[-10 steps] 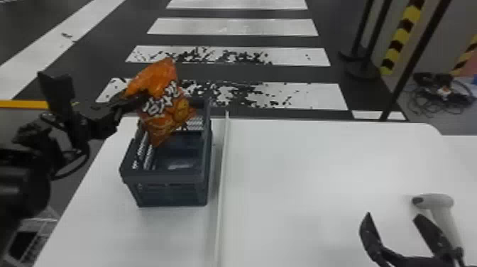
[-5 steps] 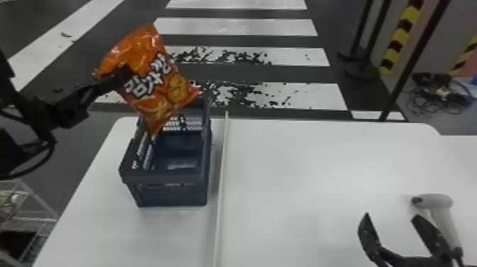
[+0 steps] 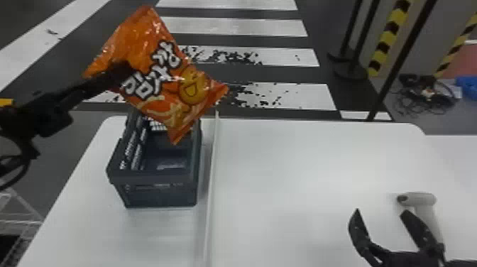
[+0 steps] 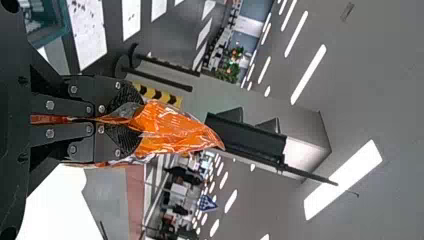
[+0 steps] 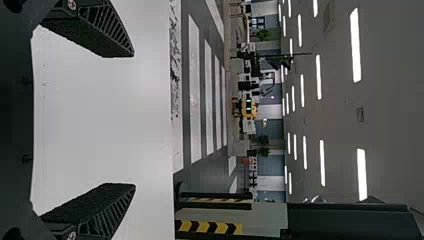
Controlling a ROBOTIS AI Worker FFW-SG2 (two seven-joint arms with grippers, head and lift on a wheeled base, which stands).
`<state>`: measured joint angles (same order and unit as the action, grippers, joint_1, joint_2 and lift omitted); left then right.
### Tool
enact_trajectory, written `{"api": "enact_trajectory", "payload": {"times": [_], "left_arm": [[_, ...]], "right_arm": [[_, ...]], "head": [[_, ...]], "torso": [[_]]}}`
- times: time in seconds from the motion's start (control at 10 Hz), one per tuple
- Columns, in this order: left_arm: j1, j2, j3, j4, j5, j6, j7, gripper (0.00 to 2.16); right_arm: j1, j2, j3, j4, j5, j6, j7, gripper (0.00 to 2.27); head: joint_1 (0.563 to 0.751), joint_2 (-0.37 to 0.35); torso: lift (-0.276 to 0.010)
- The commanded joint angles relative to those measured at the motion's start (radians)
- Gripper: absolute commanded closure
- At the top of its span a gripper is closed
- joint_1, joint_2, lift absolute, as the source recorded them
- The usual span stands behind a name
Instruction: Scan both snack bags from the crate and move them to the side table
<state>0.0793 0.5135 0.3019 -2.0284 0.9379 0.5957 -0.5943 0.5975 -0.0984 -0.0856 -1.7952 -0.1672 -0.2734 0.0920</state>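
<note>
Snack bag (image 3: 142,42) is up high, pinched tight in the left gripper's (image 3: 122,69) fingers (crunchy!). The right gripper's (image 3: 380,214) fingers are spread wide, near the barcode scanner (image 3: 424,199).

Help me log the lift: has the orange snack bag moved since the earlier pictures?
Yes: in the head view the orange snack bag has gone up, its top corner now farther above the grey crate.
</note>
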Motion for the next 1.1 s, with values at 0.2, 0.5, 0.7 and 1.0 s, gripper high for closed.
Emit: {"api": "enact_trajectory", "payload": {"times": [0.2, 0.5, 0.7, 1.0], "left_arm": [[-0.006, -0.064, -0.185, 0.042, 0.027, -0.001, -0.002, 2.14], [-0.061, -0.161, -0.397, 0.188, -0.093, -0.029, 0.013, 2.14], [-0.124, -0.224, -0.517, 0.313, -0.176, -0.05, 0.019, 2.14], [-0.185, -0.277, -0.681, 0.419, -0.292, -0.078, 0.048, 2.14]], "right_arm": [[0.005, 0.005, -0.003, -0.003, -0.002, -0.006, 0.0, 0.06], [0.008, 0.011, -0.009, -0.007, -0.003, -0.013, 0.0, 0.06], [0.01, 0.013, -0.009, -0.007, -0.003, -0.013, -0.001, 0.06], [0.008, 0.013, -0.009, -0.007, -0.005, -0.016, -0.001, 0.06]], "head": [[0.695, -0.09], [0.695, -0.187], [0.695, -0.26], [0.695, -0.341]], "torso": [[-0.099], [-0.099], [-0.099], [-0.099]]}}
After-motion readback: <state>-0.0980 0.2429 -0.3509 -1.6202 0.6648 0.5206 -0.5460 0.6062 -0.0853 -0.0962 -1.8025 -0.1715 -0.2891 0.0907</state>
